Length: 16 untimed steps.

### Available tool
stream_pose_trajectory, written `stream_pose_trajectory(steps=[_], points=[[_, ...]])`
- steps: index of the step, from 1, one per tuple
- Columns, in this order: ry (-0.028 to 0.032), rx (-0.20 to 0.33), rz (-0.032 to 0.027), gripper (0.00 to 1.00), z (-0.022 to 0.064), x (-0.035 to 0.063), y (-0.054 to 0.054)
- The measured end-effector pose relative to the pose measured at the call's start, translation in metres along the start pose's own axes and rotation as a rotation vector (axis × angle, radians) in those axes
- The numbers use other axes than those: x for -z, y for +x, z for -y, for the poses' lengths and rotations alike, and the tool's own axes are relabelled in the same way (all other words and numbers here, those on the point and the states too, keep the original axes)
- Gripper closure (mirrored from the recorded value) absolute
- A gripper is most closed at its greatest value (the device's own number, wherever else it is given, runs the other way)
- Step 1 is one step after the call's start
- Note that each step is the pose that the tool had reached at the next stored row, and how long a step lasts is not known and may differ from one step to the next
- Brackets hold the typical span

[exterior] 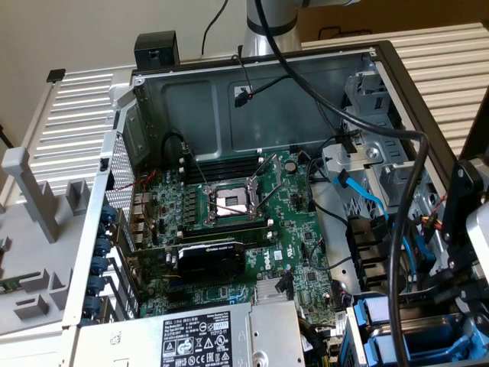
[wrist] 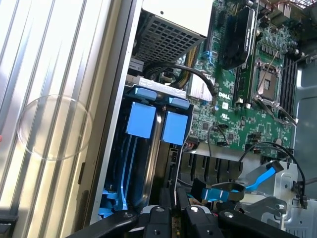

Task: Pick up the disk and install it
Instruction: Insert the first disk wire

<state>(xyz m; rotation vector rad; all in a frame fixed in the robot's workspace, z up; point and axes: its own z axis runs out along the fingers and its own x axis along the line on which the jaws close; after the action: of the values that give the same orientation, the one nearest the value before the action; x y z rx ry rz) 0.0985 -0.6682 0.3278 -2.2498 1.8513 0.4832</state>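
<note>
Two blue carrier frames (wrist: 141,119) (wrist: 175,127) stand side by side in the drive bay at the open case's corner. They also appear at the exterior view's lower right (exterior: 382,317). I cannot tell which one holds the disk; its grey metal and label are hidden. My gripper (wrist: 173,196) hangs right over the bay, beside the carrier nearer the motherboard. Its fingers are drawn close together, with only a thin dark gap and nothing blue between them. In the exterior view the gripper (exterior: 452,271) sits at the right edge above the bay.
The green motherboard (exterior: 244,229) fills the case floor, with the silver power supply (exterior: 218,336) at the near side. Blue SATA cables (wrist: 257,179) and black cables (exterior: 397,229) cross near the bay. White ribbed panels (wrist: 54,99) lie outside the case wall.
</note>
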Motion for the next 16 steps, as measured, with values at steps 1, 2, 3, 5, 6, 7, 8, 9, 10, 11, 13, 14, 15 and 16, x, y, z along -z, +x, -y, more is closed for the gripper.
stream_pose_trajectory(steps=[1, 2, 3, 5, 6, 7, 8, 9, 10, 11, 13, 14, 15, 16], points=[[0.0002, 0.0, 0.0, 0.83, -0.0001, 0.0, 0.0], [0.0003, -0.001, 0.0001, 0.83, -0.0001, 0.0, 0.0], [0.0003, -0.001, 0.0001, 0.83, -0.0001, 0.0001, -0.0001], [0.0005, -0.001, 0.0002, 0.83, -0.0004, 0.0003, -0.0002], [0.0006, -0.001, 0.0, 0.83, -0.0007, 0.0004, -0.0004], [0.0005, -0.001, 0.0001, 0.83, -0.001, 0.0005, -0.0005], [0.0006, -0.001, 0.0001, 0.83, -0.0013, 0.0007, -0.0007], [0.0005, -0.001, -0.0001, 0.83, -0.0015, 0.0012, -0.0009], [0.0005, -0.001, -0.0001, 0.83, -0.0017, 0.0019, -0.0014], [0.0006, -0.001, -0.0001, 0.83, -0.002, 0.0028, -0.0019], [0.0007, -0.001, 0.0001, 0.83, -0.0025, 0.0049, -0.0032], [0.0008, -0.001, 0.0, 0.83, -0.0029, 0.0063, -0.0041], [0.001, -0.001, 0.0, 0.83, -0.0033, 0.0077, -0.0052], [0.0013, -0.001, 0.0001, 0.83, -0.0039, 0.009, -0.0064]])
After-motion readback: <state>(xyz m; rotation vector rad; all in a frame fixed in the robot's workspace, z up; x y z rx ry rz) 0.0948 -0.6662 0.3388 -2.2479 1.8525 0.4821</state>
